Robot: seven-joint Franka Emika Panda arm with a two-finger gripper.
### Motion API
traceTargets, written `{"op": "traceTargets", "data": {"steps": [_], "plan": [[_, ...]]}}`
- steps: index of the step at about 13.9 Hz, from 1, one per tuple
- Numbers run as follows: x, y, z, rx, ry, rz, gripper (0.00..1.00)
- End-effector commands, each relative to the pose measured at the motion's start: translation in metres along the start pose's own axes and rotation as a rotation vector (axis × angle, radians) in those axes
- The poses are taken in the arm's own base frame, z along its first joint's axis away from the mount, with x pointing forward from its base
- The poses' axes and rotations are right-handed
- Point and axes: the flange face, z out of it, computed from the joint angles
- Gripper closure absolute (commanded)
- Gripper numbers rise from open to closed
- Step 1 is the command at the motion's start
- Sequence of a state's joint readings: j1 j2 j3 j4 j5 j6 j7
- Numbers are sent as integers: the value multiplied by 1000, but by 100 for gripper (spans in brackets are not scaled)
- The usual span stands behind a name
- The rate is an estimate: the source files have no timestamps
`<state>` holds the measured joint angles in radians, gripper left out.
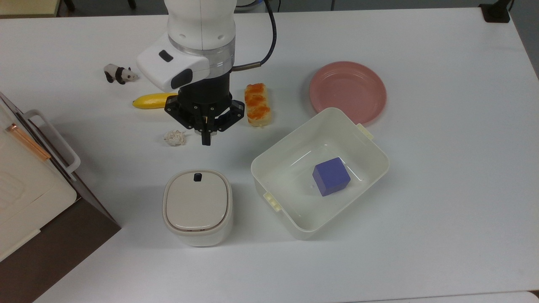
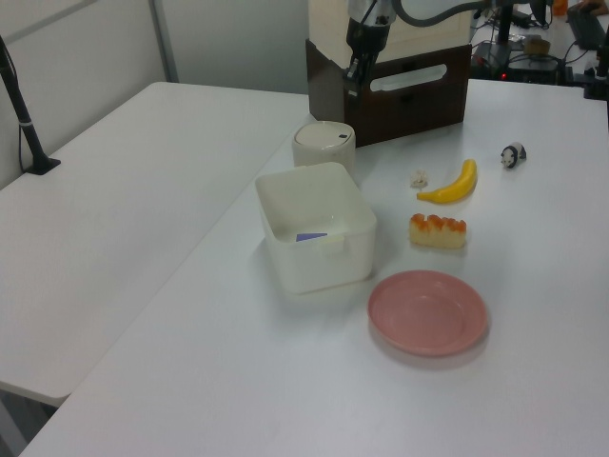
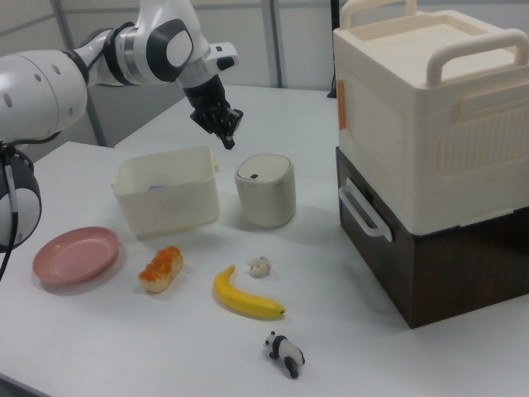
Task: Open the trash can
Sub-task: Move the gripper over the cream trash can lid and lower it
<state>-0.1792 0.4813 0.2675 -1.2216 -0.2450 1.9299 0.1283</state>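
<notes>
Gripper [image 1: 206, 141] pinched closed, empty, pointing down above the table between the banana and the lidded cream-white rounded-square plastic trash can [image 1: 197, 207].

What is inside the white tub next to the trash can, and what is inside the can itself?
The white tub holds one blue cube on its floor, nothing else visible. The trash can has its lid shut, so its contents cannot be seen.

The trash can [image 1: 197, 208] is standing upright on the white table, a small cream-white bin with rounded-square sides. Its beige flip lid [image 1: 197, 200] is lying flat and closed (the small dark push button [image 1: 197, 177] is sitting at the rim, toward the top view's upper edge).
</notes>
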Motion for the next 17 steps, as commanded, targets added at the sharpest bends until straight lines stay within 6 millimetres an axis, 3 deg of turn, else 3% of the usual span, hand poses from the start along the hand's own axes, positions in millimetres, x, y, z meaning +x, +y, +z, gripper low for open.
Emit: {"op": "traceTargets", "data": {"steps": [1,4,6,12,13,17], "plan": [[4,3,13,-45,37,3,100],[10,18,41,-81,51,3,100],[11,17,53,-97,53,-10,100],[10,13,62,-117,43,-30,100],[10,14,73,-129,30,-39,100],[6,7,86,-149,13,-66,100]]}}
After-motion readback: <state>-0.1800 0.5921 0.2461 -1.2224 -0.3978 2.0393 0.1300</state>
